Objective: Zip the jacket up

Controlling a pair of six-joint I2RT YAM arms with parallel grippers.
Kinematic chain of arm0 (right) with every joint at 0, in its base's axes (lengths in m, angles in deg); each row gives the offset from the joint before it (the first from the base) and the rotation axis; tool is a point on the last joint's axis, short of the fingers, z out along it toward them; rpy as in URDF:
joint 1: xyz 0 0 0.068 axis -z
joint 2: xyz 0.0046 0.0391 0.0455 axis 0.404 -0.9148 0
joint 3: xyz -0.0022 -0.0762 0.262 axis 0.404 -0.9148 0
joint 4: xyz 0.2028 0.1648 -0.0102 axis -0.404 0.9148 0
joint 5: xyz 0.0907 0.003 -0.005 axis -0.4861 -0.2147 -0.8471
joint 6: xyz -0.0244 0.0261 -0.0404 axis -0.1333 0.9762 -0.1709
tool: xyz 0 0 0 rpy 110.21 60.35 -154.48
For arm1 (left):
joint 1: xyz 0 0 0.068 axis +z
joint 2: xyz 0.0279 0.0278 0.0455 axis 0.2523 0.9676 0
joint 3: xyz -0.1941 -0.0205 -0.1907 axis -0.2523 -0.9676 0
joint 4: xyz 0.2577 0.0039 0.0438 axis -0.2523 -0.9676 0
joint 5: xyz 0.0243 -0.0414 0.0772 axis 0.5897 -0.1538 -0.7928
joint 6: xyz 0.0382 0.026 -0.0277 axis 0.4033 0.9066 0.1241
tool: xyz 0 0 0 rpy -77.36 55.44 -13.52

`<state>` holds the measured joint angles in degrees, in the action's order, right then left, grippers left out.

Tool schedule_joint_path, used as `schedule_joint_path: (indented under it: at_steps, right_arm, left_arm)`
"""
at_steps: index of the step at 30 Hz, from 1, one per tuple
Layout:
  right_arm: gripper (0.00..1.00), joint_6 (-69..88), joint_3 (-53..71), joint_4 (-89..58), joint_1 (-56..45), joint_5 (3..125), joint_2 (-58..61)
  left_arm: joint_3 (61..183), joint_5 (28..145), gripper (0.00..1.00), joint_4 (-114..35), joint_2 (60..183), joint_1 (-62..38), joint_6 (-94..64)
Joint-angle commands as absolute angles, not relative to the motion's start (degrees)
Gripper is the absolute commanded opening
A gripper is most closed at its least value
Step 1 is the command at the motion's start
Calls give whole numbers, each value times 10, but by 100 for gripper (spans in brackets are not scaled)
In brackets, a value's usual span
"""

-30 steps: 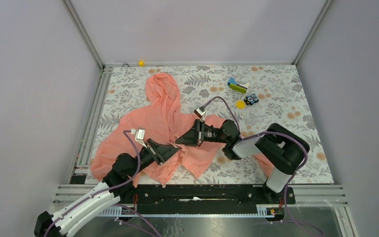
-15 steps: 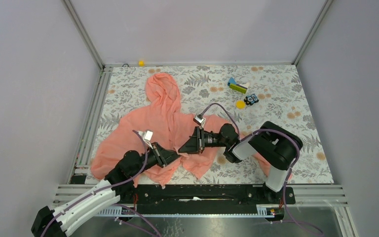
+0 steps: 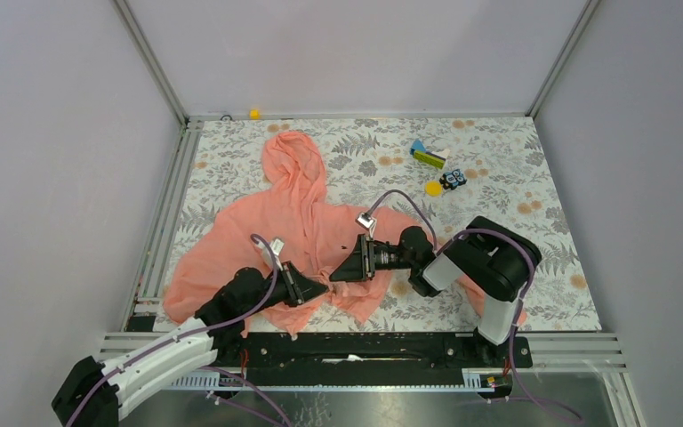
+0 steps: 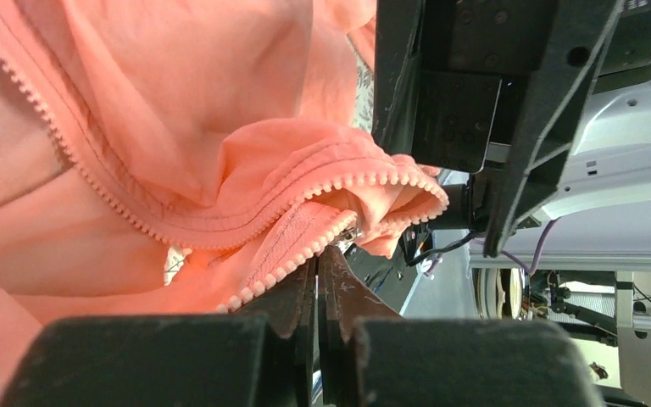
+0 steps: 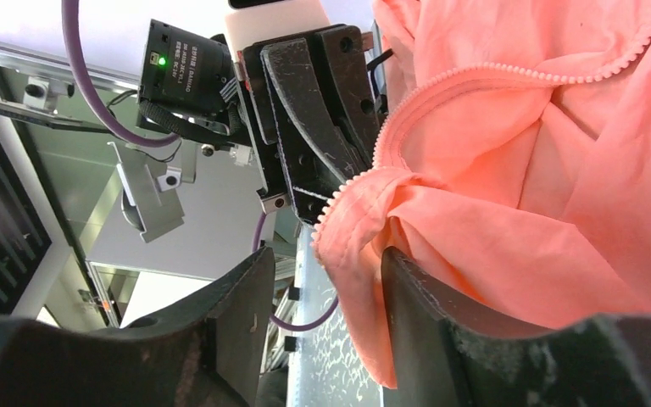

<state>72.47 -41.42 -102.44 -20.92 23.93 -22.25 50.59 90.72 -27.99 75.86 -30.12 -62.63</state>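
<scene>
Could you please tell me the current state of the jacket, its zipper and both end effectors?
Thin salmon-pink hooded jacket: lying spread on the table, front open.
Front zipper: unzipped, its tooth rows apart.
Left end effector: shut on the jacket's zipper edge.
Right end effector: open, jacket's edge between its fingers.

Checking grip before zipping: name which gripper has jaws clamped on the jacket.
The left gripper: jaws pinched shut on the zipper edge of the jacket. On the right gripper they stand apart.
</scene>
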Motion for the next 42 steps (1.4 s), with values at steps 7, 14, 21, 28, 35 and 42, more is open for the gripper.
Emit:
schedule_joint_path:
  at_steps: [7, 14, 21, 28, 35, 42]
  right_arm:
    - [49, 703, -424, -1090, -206, 237, -266]
    - [22, 729, -423, -1097, -206, 287, -259]
    - [0, 815, -396, -1119, -207, 299, -277]
    - [0, 867, -390, -1121, -207, 324, -276]
    - [0, 911, -376, -1122, -206, 302, -282]
    - [0, 933, -348, -1122, -203, 308, -276]
  left_arm:
    - [472, 964, 0, -209, 788, -301, -647]
    - [471, 972, 0, -220, 774, -301, -641]
    - [495, 978, 0, -274, 783, -301, -614]
    - [495, 975, 0, -282, 782, -301, -606]
    - [541, 935, 0, -389, 780, -303, -582]
    - [565, 890, 0, -426, 829, -339, -564]
